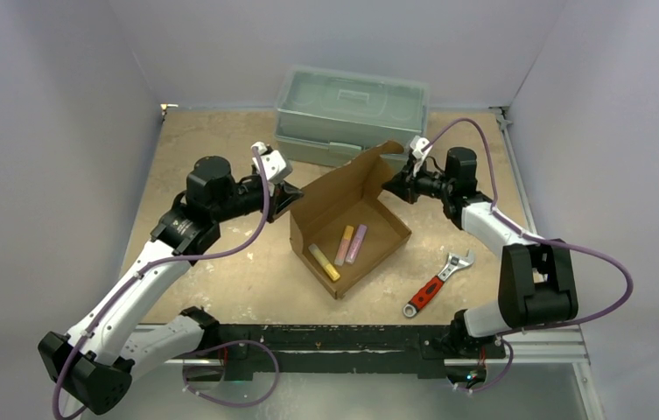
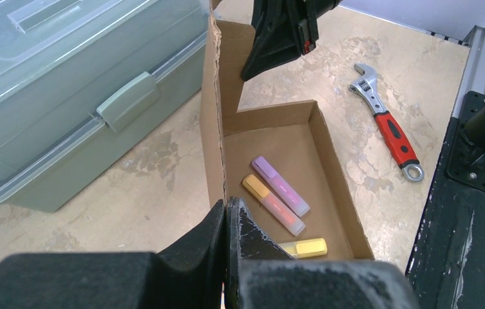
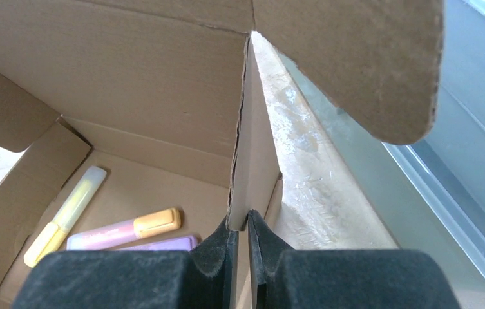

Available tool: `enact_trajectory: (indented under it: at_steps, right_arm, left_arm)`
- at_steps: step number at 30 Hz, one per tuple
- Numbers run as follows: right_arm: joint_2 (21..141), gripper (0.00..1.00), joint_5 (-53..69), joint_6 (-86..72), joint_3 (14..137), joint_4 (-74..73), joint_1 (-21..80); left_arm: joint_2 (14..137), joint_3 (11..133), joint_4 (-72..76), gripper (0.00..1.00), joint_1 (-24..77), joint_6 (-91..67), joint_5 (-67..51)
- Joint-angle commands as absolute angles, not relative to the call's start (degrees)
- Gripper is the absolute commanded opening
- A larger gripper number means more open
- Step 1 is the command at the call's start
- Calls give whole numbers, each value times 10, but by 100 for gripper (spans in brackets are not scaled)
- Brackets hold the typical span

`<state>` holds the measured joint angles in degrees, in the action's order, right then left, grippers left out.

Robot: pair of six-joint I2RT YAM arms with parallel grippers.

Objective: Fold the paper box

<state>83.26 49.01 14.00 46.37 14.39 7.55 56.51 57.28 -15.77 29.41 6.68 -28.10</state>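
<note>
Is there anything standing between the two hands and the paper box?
Nothing visible does. The left hand is closed on a wall edge of the paper box, and the right hand pinches an upright flap. The three highlighters lie on the box floor, away from both hands.

A grey-green plastic toolbox (image 1: pixel 352 109) stands at the far edge of the table (image 1: pixel 212 280), lid down, with a recessed handle in its translucent top and a latch (image 2: pixel 127 100) on the front wall. The tabletop is tan and mottled, worn in pale patches. Toward the right front an adjustable wrench (image 1: pixel 438 282) lies flat, its red grip and end ring nearer the front edge, its steel head pointing away and to the right. Three highlighters lie close together: a purple one (image 1: pixel 357 242) and an orange one (image 1: pixel 344 245) side by side, a yellow one (image 1: pixel 324 262) just beside them at an angle. Plain pale walls (image 1: pixel 45 131) enclose the table on three sides
</note>
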Motion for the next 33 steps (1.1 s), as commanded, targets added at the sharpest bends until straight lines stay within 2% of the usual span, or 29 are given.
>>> enact_trajectory:
  at_steps: [1,13,21,27,33]
  right_arm:
    - [832,10,497,138,452,123,81]
    - [834,11,499,163,452,77,81]
    - [794,33,512,221,467,3,70]
    - [755,43,534,306,494,-117,30]
    - [715,46,542,468,564,-320,-22]
  left_arm:
    - [550,560,-169,0,296,76,-300]
    - [550,554,-181,0,296,76,-327]
    - [548,546,-194,0,297,78,-341]
    - [548,544,-201,0,297,80,-346]
    - [556,546,-204,0,297,80,-353]
